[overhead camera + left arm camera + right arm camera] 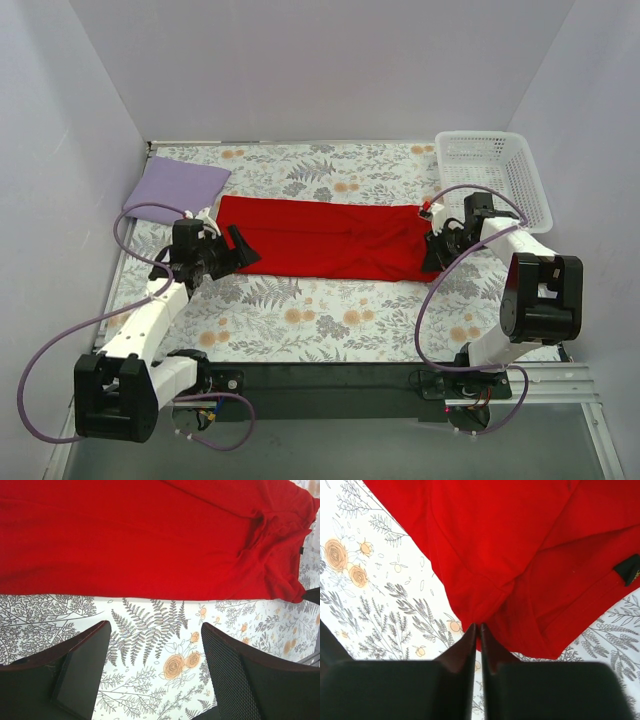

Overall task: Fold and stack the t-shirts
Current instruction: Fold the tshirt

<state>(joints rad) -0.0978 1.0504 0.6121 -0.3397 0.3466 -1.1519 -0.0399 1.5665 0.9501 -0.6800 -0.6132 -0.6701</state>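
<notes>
Across the middle of the overhead frame, the red t-shirt lies as a long band on the floral cloth. At its right end the right gripper pinches the fabric edge (fingers pressed together). At its left end the left gripper gapes wide, holding nothing. The lavender t-shirt lies upper left.

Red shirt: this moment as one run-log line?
red shirt: flat long strip | right pincer: shut on its edge | left pincer: open, empty

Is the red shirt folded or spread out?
Partly folded: the red shirt lies as a long narrow strip, with no sleeves sticking out.
</notes>
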